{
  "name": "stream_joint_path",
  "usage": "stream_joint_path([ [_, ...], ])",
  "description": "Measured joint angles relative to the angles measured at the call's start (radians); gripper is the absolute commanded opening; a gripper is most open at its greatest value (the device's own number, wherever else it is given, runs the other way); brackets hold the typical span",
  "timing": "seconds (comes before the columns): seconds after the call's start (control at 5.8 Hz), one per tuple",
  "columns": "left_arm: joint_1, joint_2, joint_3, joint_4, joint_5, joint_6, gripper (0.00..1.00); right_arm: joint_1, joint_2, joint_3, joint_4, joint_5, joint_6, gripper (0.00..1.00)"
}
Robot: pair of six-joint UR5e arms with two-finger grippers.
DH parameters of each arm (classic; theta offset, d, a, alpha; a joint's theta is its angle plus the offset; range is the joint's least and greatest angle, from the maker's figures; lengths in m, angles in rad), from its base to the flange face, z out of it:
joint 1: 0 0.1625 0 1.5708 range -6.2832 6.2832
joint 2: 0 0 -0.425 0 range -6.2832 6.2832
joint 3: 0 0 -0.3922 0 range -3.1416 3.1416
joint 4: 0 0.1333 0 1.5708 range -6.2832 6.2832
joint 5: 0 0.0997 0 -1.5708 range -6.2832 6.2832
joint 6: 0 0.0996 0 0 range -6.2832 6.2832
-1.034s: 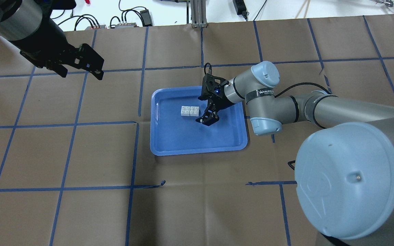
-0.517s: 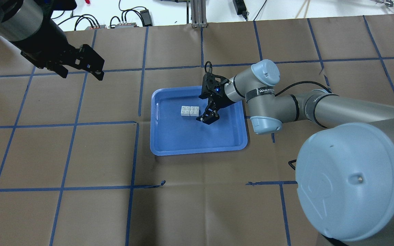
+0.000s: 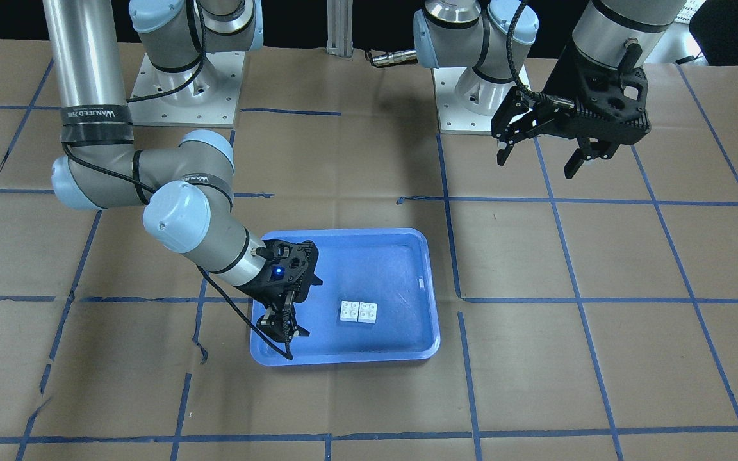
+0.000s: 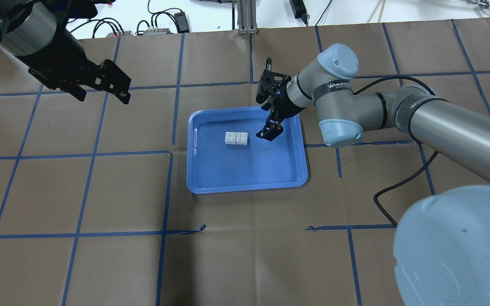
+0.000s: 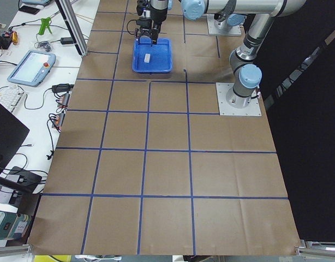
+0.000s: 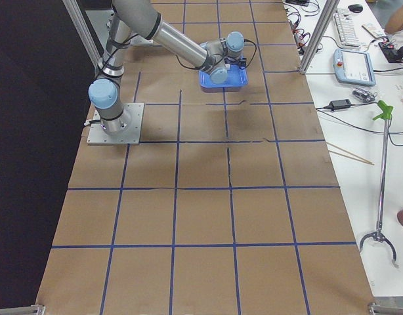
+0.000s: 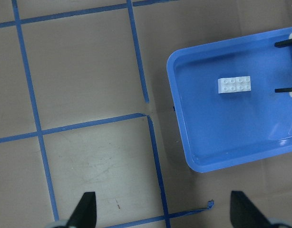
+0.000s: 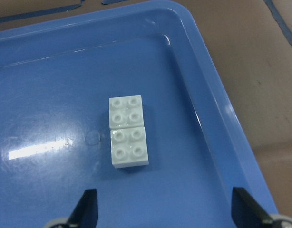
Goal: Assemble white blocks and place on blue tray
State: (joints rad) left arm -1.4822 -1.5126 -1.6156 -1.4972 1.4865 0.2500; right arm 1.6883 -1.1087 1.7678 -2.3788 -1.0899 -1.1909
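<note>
The two white blocks [image 4: 236, 138] lie side by side, touching, studs up, in the blue tray [image 4: 245, 174]. They also show in the front view [image 3: 359, 311], the left wrist view [image 7: 235, 85] and the right wrist view [image 8: 128, 131]. My right gripper [image 4: 270, 131] is open and empty. It hovers over the tray's right part, a short way from the blocks, also seen from the front [image 3: 282, 330]. My left gripper [image 4: 102, 97] is open and empty, high over the table far to the left of the tray, also seen from the front [image 3: 535, 164].
The table is covered in brown paper [image 4: 100, 191] with a grid of blue tape. Cables and power boxes [image 4: 155, 27] lie beyond its far edge. The arm bases [image 3: 183, 96] stand at the robot's side of the table.
My right gripper has risen a little and turned slightly, staying near the blocks. The blocks and the left gripper have barely moved.
</note>
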Motion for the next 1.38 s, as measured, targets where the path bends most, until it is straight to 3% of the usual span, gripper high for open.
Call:
stream_joint_path([
  [0.34,-0.001,0.0,-0.003,0.0,0.0,0.0,0.99,-0.06,-0.107,-0.044,0.221,-0.074,0.0,1.0],
  [0.69,-0.002,0.001,-0.005,-0.001,0.0,0.0,0.99,-0.129,-0.249,-0.11,0.532,-0.197,0.046,1.0],
  [0.86,-0.002,0.002,-0.006,-0.002,0.0,0.0,0.99,-0.143,-0.298,-0.144,0.635,-0.273,0.157,1.0],
  [1.38,-0.003,0.003,-0.008,-0.004,0.0,0.0,0.99,-0.149,-0.444,-0.188,0.792,-0.478,0.805,1.0],
])
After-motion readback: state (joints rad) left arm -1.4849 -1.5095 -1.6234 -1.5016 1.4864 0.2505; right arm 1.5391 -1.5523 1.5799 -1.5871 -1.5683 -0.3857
